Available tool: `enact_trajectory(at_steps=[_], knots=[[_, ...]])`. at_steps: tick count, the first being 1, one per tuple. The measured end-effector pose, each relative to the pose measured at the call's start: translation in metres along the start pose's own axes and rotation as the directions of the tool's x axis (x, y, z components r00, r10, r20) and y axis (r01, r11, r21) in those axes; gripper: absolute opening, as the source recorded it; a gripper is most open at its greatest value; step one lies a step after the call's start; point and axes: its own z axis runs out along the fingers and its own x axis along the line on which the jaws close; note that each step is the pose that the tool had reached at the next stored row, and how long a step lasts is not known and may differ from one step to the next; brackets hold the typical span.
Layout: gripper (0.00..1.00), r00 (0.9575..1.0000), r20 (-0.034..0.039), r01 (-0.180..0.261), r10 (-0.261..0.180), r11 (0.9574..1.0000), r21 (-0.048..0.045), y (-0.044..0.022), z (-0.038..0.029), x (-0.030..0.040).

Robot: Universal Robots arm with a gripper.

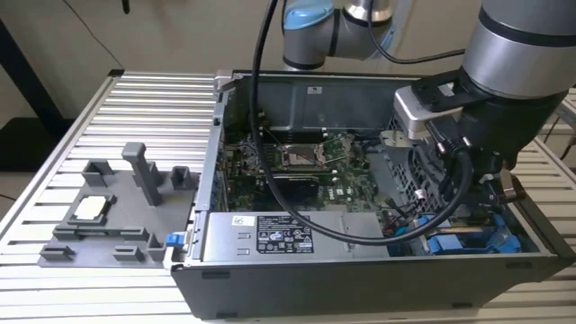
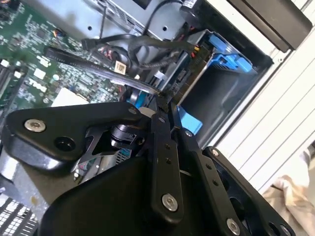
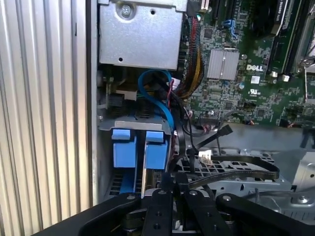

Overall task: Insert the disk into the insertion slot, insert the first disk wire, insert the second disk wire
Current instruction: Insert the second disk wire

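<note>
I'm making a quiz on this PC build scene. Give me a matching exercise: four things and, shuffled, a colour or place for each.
Things:
1. caddies
2. motherboard
3. power supply
4. fixture

Descriptions:
A. green, on the case floor
B. outside the case, at the exterior view's left
C. bright blue
D. grey box with a white label

Pairs: 1-C, 2-A, 3-D, 4-B

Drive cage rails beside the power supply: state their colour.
Bright blue rails, clearest in the first wrist view.
</note>
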Motion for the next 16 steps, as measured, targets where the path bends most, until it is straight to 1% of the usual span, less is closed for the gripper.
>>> enact_trajectory(at_steps=[1, 2, 3, 4, 5, 9, 11, 13, 14, 16], knots=[[0.16, 1.0, 0.009, -0.002, 0.002, 1.0, 0.0003, -0.0005, 0.0002, 0.0003], [0.16, 0.9999, 0.0149, -0.003, 0.003, 1.0, -0.0003, -0.0012, 0.0004, 0.0008], [0.16, 0.9999, 0.0158, -0.004, 0.004, 1.0, -0.0038, -0.0025, 0.0007, 0.0014], [0.16, 0.9999, 0.0164, -0.005, 0.005, 0.9999, -0.0116, -0.0042, 0.0011, 0.0018], [0.16, 0.9998, 0.017, -0.005, 0.006, 0.9997, -0.0219, -0.006, 0.0015, 0.0023], [0.16, 0.9998, 0.0197, -0.009, 0.01, 0.9975, -0.0699, -0.0137, 0.0031, 0.0045], [0.16, 0.9997, 0.021, -0.011, 0.013, 0.9954, -0.0947, -0.0177, 0.0039, 0.0056], [0.16, 0.9996, 0.0222, -0.013, 0.015, 0.993, -0.1171, -0.0214, 0.0048, 0.0069], [0.16, 0.9996, 0.0228, -0.013, 0.016, 0.9919, -0.1264, -0.0233, 0.0052, 0.0077], [0.16, 0.9996, 0.0236, -0.014, 0.018, 0.9898, -0.1421, -0.0268, 0.0059, 0.0095]])
